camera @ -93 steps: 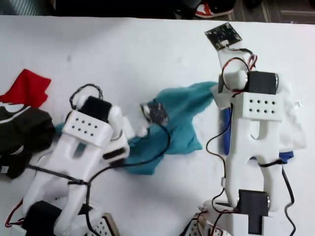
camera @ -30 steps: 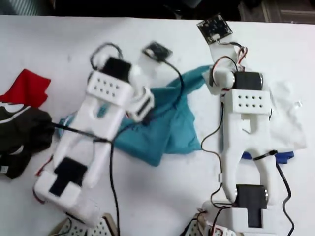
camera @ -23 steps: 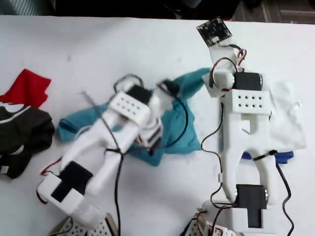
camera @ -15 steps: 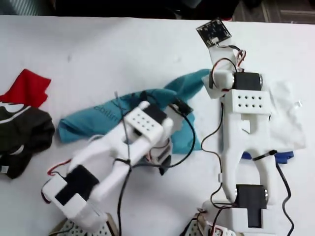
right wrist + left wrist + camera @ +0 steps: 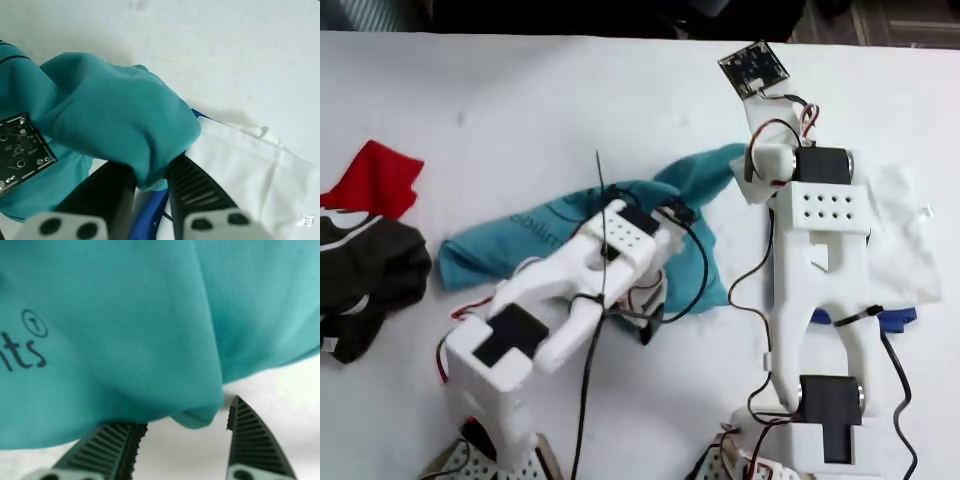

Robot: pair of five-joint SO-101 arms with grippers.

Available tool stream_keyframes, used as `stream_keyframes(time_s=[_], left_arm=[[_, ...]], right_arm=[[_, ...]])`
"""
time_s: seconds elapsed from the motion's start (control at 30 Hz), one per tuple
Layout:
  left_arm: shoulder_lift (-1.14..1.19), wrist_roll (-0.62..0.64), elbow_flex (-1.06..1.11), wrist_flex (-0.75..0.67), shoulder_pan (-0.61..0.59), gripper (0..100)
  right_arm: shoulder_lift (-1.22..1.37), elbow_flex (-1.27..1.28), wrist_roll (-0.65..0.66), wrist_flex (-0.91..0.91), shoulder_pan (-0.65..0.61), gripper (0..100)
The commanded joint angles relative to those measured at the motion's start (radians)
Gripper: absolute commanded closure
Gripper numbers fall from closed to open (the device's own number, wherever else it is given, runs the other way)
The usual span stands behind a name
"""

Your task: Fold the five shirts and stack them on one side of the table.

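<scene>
1. Left gripper (image 5: 185,420) has its jaws spread apart, sitting right at a folded edge of the crumpled teal cotton shirt (image 5: 500,250). Nothing pinched, far as I can see.
2. Right gripper (image 5: 149,175) is clamped tight on a bunched corner at the shirt's far end.
3. Shirt itself lies rumpled mid-table on the white tabletop (image 5: 520,100), not folded yet.
4. My worry: closing left here could catch two layers at the fold, or just the lip, which would slip out. Pulling against the right's hold might twist it instead of flattening it.
5. Left arm's loose black cable (image 5: 704,265) drapes over the fabric and could snag.
6. Pose: left arm runs diagonally from the near edge, wrist pitched down onto the shirt. Right arm reaches straight out above a white garment (image 5: 915,250).
</scene>
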Motion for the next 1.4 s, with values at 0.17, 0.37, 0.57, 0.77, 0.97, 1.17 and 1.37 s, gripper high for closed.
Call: stream_keyframes(time_s=[0.17, 0.37, 0.57, 0.77, 0.97, 1.17, 1.37], left_arm=[[0.191, 0.005, -0.27, 0.123, -0.008, 80], [0.272, -0.023, -0.388, 0.238, -0.013, 97], [0.088, -0.11, -0.411, 0.359, -0.028, 98], [-0.231, -0.276, -0.42, 0.405, -0.165, 98], [-0.518, -0.44, -0.42, 0.402, -0.415, 98], [-0.722, -0.632, -0.42, 0.321, -0.624, 98], [-0.862, -0.644, -0.42, 0.123, -0.76, 98]], right_arm=[[-0.01, -0.011, -0.008, 0.001, 0.007, 97.9], [-0.013, -0.015, -0.008, 0.007, 0.012, 97.9], [-0.013, -0.072, -0.006, 0.104, 0.012, 97.9], [-0.013, -0.262, -0.003, 0.283, 0.005, 97.9], [-0.013, -0.563, 0.0, 0.44, 0.007, 97.9], [-0.013, -0.845, 0.002, 0.49, 0.005, 97.9], [-0.013, -1.112, 0.002, 0.504, 0.005, 97.9]])
